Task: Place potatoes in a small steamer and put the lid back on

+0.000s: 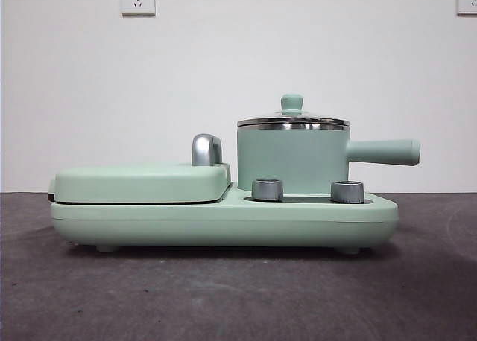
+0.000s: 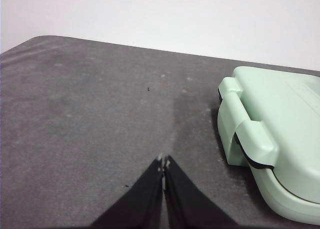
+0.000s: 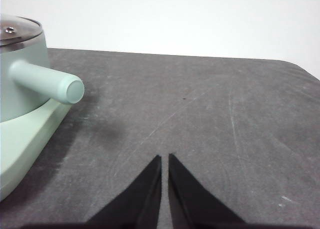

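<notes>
The small steamer stands on the right half of a mint-green cooker base, its straight handle pointing right. The glass lid with its green knob sits on the steamer's rim. In the right wrist view the steamer and its lid show at one side. The potatoes are out of view. My left gripper is shut over bare table beside the cooker's griddle end. My right gripper is shut over bare table, off the handle's tip. Neither arm shows in the front view.
A flat mint-green griddle cover with a chrome handle fills the cooker's left half. Two steel dials sit at the front of the base. The grey table spreads in front. White wall stands behind.
</notes>
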